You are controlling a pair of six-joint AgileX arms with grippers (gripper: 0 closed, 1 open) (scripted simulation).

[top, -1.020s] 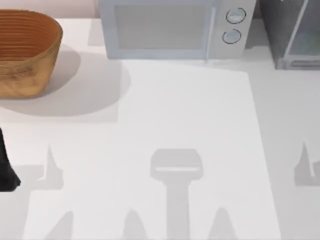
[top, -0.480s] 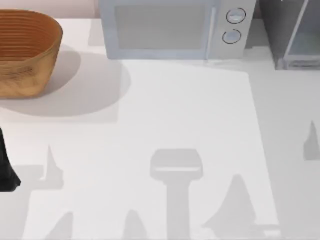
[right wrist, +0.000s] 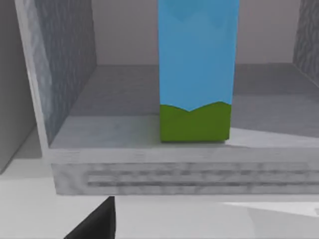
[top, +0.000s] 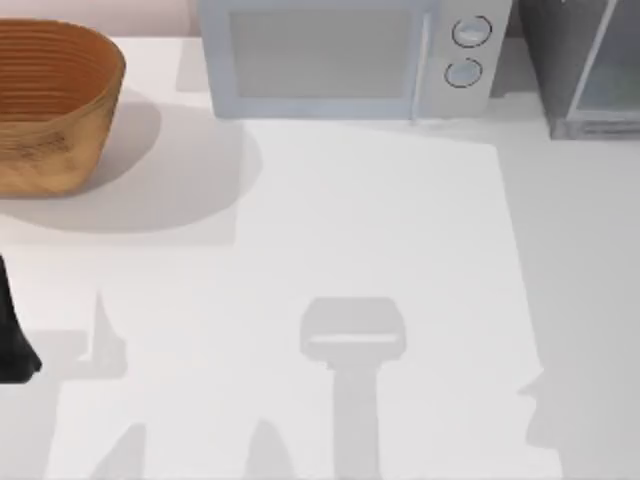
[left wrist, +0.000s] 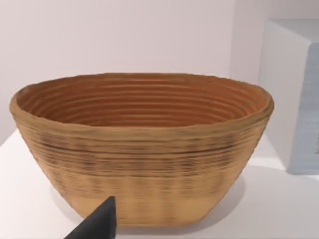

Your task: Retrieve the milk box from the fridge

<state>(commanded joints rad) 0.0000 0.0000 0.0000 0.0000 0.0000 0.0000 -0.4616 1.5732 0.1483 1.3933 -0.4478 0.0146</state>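
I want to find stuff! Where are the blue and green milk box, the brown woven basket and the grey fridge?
Blue and green milk box (right wrist: pixel 197 74), right wrist view, blue front.
Brown woven basket (left wrist: pixel 142 169), left wrist view, outer wall.
Grey fridge (right wrist: pixel 67 64), right wrist view, inner side wall.

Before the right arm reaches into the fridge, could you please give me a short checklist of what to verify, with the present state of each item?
1. Fridge open toward the right wrist camera: ok.
2. Milk box upright on the fridge floor near the front edge: ok.
3. Nothing between camera and carton: ok.
4. Right gripper fingers open wide enough: cannot tell.
5. Left arm parked at the table's left edge, facing the basket: ok.
6. Microwave stands left of the fridge, apart from it: ok.
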